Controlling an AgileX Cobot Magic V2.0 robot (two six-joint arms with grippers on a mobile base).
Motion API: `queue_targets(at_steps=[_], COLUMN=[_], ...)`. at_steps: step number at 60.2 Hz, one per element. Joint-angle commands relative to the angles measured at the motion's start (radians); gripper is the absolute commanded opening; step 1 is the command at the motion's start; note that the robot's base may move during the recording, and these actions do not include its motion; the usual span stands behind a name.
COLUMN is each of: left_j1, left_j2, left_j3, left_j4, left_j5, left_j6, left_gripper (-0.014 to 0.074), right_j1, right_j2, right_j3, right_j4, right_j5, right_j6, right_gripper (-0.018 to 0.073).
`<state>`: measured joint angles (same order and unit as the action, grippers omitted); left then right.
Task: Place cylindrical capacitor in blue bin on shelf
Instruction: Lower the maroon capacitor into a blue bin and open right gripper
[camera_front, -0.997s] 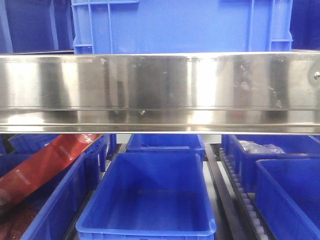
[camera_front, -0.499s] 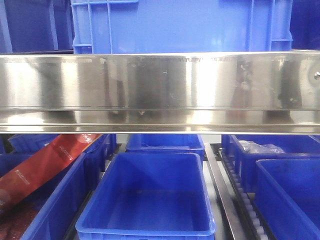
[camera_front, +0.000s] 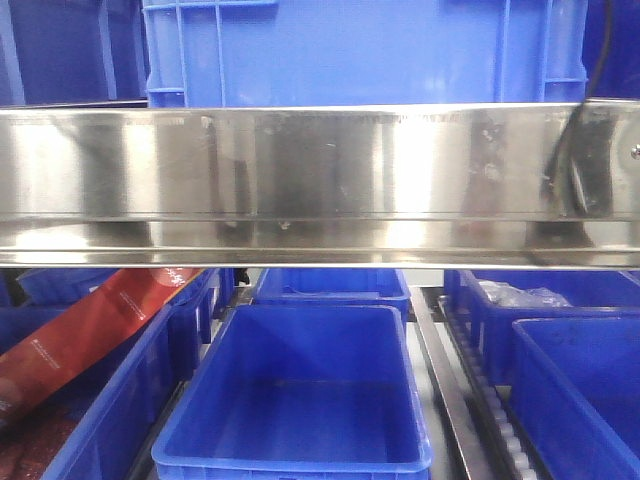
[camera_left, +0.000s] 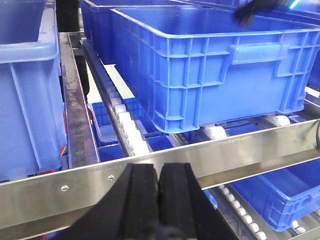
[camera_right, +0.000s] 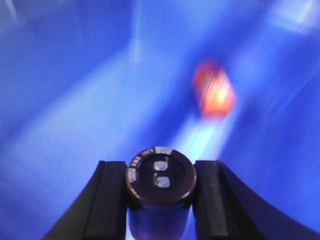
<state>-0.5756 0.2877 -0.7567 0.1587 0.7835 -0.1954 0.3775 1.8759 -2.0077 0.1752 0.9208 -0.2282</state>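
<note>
The shelf (camera_front: 320, 180) fills the front view with its shiny rail, blue bins above and below it. On the upper tier sits a big blue bin (camera_left: 215, 65), and the right wrist view looks down into blue walls (heavily blurred, with an orange smear I cannot identify). The right gripper (camera_right: 160, 182) is clamped on the cylindrical capacitor (camera_right: 160, 175), so release remains. The left gripper (camera_left: 159, 200) idles, pads together.
</note>
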Motion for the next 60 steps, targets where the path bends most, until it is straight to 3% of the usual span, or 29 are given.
queue_targets(at_steps=[1,8,11,14,21,26,39,46,50,60], left_j1=[-0.005,-0.005,-0.005,-0.005,-0.005,-0.005,-0.005,-0.005,-0.005,-0.005], left_j2=[-0.003,-0.003,-0.003,-0.003,-0.003,-0.003,-0.003,-0.003,-0.003,-0.003], left_j3=[0.0,0.0,0.0,0.0,0.0,0.0,0.0,0.0,0.0,0.0], left_j4=[0.0,0.0,0.0,0.0,0.0,0.0,0.002,0.002,0.002,0.004], left_j5=[-0.016,-0.016,-0.016,-0.016,-0.016,-0.016,-0.017,-0.017,-0.017,-0.017], left_j6=[-0.007,-0.007,-0.007,-0.007,-0.007,-0.007,-0.007,-0.007,-0.007,-0.007], left_gripper=[-0.0111,-0.0111,-0.0111,-0.0111,-0.0111,-0.0111,-0.0111,-0.0111,-0.0111,-0.0111], right_j1=[0.002,0.002,0.002,0.002,0.002,0.002,0.002,0.002,0.002,0.002], right_j2=[0.002,-0.001,-0.003,-0.007,-0.025,-0.052,-0.174,-0.254,-0.309,-0.458], right_j3=[-0.014,-0.014,-0.014,-0.016,-0.016,-0.016,-0.013,-0.002,0.029,0.199], right_j4=[-0.002,-0.002,-0.002,-0.002,-0.002,-0.002,-0.002,-0.014,-0.025,-0.077], right_j5=[0.002,0.007,0.007,0.007,0.007,0.007,0.029,0.039,0.028,-0.023], right_j6=[-0.007,0.006,0.012,0.021,0.023,0.03,0.032,0.032,0.032,0.034], right_gripper=[0.005,0.0434,0.0538,0.0573,0.0531,0.0447,0.0045,-0.0117,-0.016,-0.0159])
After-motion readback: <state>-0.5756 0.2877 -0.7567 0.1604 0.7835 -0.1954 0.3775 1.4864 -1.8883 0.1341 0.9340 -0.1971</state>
